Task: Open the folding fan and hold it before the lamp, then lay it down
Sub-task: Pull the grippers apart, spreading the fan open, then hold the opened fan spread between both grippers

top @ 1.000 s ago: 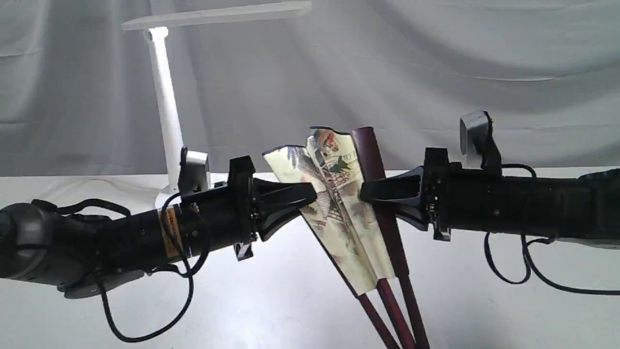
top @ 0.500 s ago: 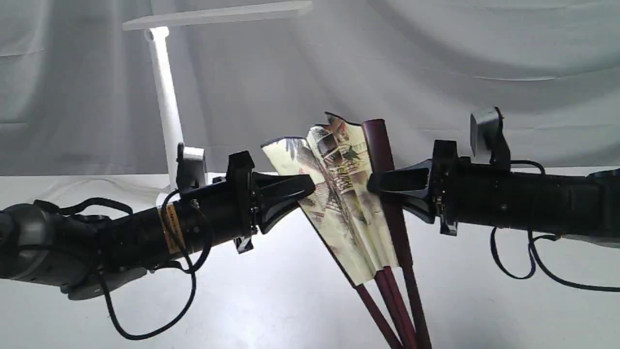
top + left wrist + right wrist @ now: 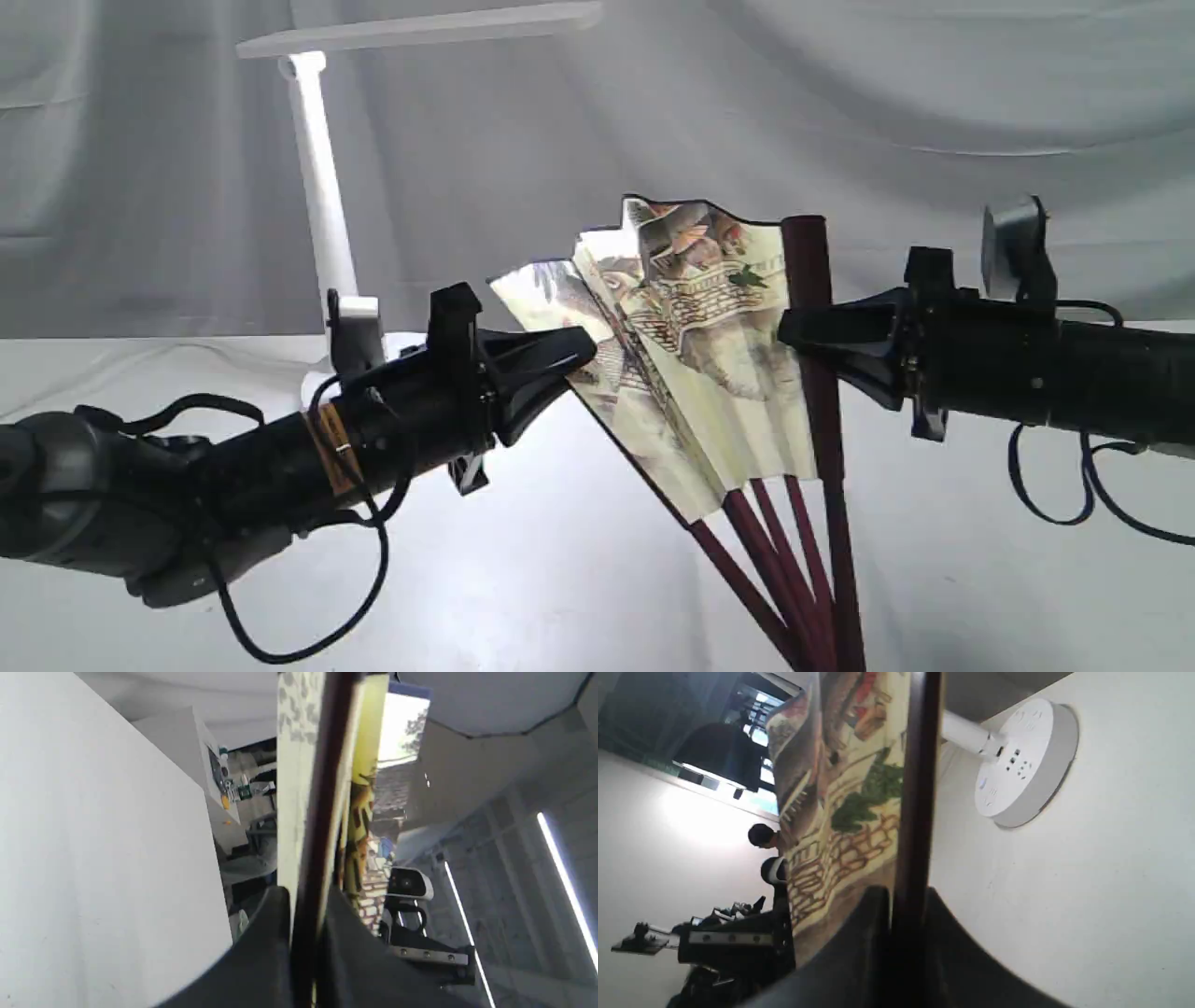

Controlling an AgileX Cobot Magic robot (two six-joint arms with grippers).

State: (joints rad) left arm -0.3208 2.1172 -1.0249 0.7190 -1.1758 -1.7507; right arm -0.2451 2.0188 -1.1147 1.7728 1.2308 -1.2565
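Two pairs of fingers [image 3: 546,355] clamp the folding fan [image 3: 719,317], apparently part-open.

No legible text anywhere, yellow label [image 3: 329,450] on the left arm [image 3: 233,467], print too small to read

Level exterior view; close wrist views share fan [image 3: 840,812].

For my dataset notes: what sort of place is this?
Probably an indoor robot lab or recording set: a grey cloth backdrop, a white table, and ceiling strip lights.
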